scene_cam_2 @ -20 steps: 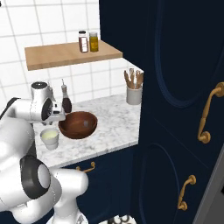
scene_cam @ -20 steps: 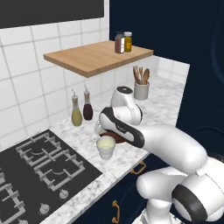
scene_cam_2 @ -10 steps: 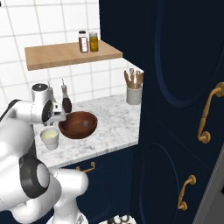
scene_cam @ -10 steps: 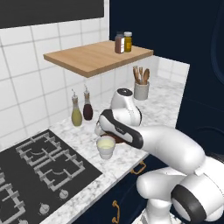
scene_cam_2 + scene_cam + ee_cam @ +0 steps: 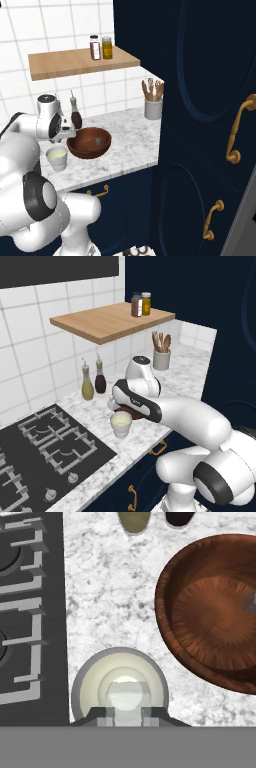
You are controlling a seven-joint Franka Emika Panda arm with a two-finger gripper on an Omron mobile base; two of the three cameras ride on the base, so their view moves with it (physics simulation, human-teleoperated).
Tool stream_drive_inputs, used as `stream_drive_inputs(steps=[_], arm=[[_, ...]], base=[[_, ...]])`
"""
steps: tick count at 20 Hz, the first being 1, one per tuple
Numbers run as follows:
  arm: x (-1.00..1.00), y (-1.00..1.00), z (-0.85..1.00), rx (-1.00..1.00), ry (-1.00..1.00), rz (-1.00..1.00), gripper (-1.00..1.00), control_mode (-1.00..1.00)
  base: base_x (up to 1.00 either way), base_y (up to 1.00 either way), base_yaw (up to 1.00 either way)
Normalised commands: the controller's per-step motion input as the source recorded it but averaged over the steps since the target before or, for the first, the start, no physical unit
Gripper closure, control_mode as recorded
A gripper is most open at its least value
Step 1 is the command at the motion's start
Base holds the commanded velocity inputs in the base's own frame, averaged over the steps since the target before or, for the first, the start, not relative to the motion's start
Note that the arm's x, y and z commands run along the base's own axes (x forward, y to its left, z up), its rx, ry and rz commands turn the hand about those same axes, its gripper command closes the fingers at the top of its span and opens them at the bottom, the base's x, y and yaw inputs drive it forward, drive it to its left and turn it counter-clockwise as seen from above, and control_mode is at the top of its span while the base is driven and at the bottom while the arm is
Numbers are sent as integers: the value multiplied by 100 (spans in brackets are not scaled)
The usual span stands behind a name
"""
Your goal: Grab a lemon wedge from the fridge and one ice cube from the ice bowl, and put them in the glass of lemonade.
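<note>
In the hand view my gripper (image 5: pixel 127 716) is shut on a pale translucent ice cube (image 5: pixel 128 695) and hangs right over the glass of lemonade (image 5: pixel 90 684), a whitish cup of pale yellow-green liquid. The ice bowl (image 5: pixel 215 612), round and reddish-brown, stands right beside the glass. From the base, the glass (image 5: pixel 121 424) sits near the counter's front edge under my hand (image 5: pixel 118 404), with the ice bowl (image 5: pixel 89 143) to its right and the glass (image 5: pixel 56 157) below the gripper (image 5: pixel 64 136). The lemon wedge and the fridge are out of view.
A black gas hob (image 5: pixel 50 441) lies left of the glass. Two bottles (image 5: pixel 94 383) stand at the tiled wall, and a grey holder of wooden spoons (image 5: pixel 161 356) farther right. A wooden shelf (image 5: pixel 110 321) with two jars hangs overhead. Dark cabinet doors (image 5: pixel 210 100) rise on the right.
</note>
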Motion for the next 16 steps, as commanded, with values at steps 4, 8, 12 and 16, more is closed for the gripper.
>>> stream_drive_inputs(steps=[4, 8, 12, 16], arm=[[0, 14, -2, 0, 0, 0, 100, -100], [0, 15, -13, 0, 0, 0, 100, -100], [0, 0, -10, 0, 0, 0, -100, -100], [0, 0, 0, 0, 0, 0, -100, -100]], base=[[0, 0, 0], [0, 0, 0], [0, 0, 0], [0, 0, 0]])
